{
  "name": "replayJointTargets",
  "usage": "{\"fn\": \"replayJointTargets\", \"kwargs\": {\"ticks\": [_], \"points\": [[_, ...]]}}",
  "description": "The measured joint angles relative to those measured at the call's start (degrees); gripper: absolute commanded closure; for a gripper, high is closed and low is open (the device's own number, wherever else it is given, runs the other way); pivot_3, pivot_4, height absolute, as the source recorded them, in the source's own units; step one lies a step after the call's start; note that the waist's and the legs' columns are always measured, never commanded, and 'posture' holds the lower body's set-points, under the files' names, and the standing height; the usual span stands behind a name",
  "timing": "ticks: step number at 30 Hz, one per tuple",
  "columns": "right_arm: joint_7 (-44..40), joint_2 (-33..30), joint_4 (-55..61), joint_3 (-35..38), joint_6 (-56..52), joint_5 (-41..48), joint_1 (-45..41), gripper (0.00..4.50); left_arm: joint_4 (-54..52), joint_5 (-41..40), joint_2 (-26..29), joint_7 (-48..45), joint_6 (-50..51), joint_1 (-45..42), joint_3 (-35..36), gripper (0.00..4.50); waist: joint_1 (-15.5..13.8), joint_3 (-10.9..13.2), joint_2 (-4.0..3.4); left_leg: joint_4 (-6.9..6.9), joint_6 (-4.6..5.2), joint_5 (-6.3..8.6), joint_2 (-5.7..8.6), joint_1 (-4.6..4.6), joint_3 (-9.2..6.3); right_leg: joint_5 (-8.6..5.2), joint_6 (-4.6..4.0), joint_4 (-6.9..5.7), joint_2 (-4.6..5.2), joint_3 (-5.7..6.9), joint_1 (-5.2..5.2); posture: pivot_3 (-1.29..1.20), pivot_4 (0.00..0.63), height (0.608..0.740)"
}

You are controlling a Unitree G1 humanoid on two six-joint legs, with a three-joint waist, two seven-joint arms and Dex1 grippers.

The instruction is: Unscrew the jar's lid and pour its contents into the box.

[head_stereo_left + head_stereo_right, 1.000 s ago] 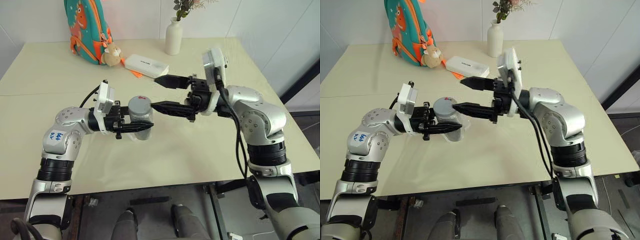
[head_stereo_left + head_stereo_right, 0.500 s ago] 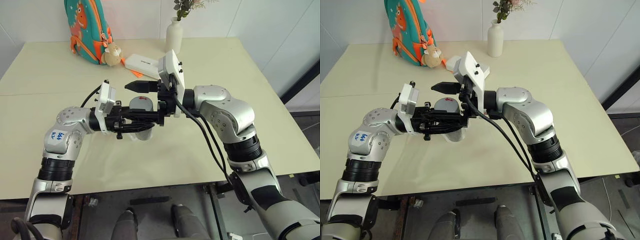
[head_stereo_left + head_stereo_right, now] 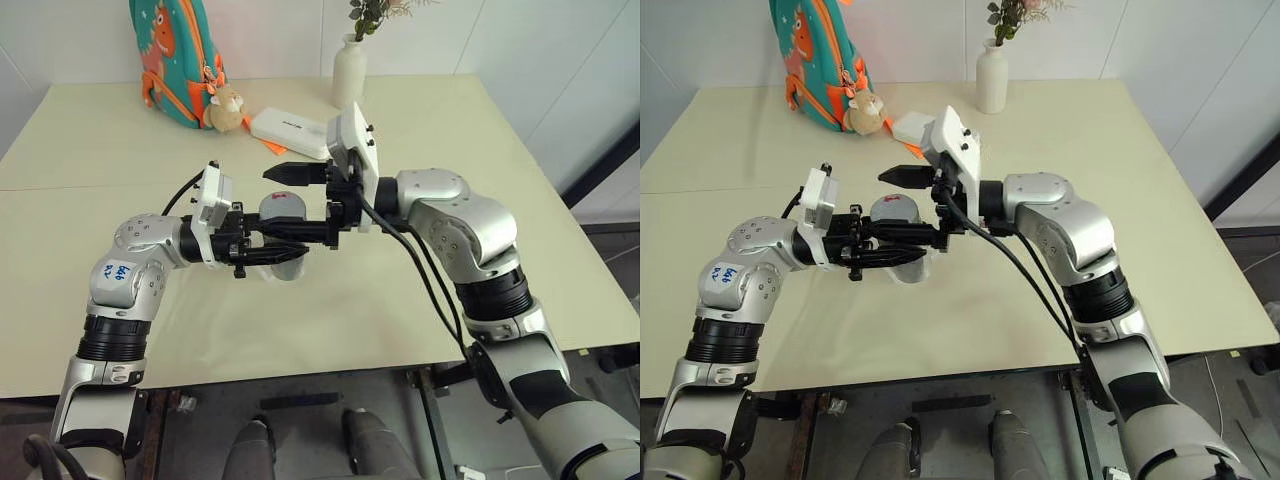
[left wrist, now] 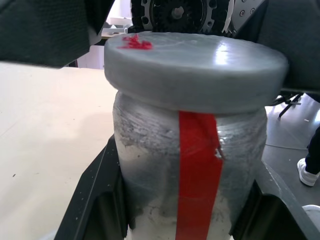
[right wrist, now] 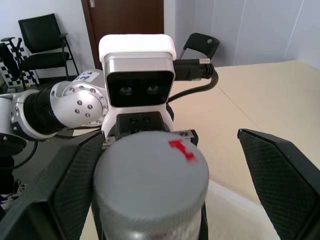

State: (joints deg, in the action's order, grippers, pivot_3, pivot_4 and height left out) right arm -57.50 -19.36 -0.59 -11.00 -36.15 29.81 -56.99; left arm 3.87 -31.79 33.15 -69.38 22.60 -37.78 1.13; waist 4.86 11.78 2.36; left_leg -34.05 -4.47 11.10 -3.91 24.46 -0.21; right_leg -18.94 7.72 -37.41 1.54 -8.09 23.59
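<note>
I hold jar upright, clamped in left gripper. Lid sits between wide-spread fingers of right gripper, reaching in level from right.

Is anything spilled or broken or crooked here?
Nothing stands out. The jar stands upright in the left gripper, with the grey lid sitting flat on it. The right gripper is open around the lid. No spill shows on the table, and the white vase stands straight.
</note>
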Motion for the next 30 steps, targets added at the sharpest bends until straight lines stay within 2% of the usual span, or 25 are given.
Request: {"fn": "replayJointTargets", "kwargs": {"ticks": [16, 30], "points": [[-3.41, -2.91, 0.01, 2.71, -2.06, 3.11, 2.15, 0.03, 1.01, 0.2, -0.15, -0.9, -0.23, -0.25, 0.05, 2.53, -0.06, 0.0, 0.0, -0.01, 0.0, 0.0, 0.0, 0.0, 0.0, 0.0, 0.0, 0.0, 0.0, 0.0, 0.0, 0.0, 0.15, 0.74], [-2.69, 0.99, -0.19, 2.39, -5.21, 4.52, 0.86, 0.03, 0.83, 0.2, -0.15, -1.26, -0.24, -0.23, 0.06, 2.53, -0.04, 0.0, 0.0, -0.01, 0.0, 0.0, 0.0, 0.01, 0.0, 0.0, 0.0, 0.0, 0.0, 0.0, 0.0, 0.0, 0.15, 0.74]]}}
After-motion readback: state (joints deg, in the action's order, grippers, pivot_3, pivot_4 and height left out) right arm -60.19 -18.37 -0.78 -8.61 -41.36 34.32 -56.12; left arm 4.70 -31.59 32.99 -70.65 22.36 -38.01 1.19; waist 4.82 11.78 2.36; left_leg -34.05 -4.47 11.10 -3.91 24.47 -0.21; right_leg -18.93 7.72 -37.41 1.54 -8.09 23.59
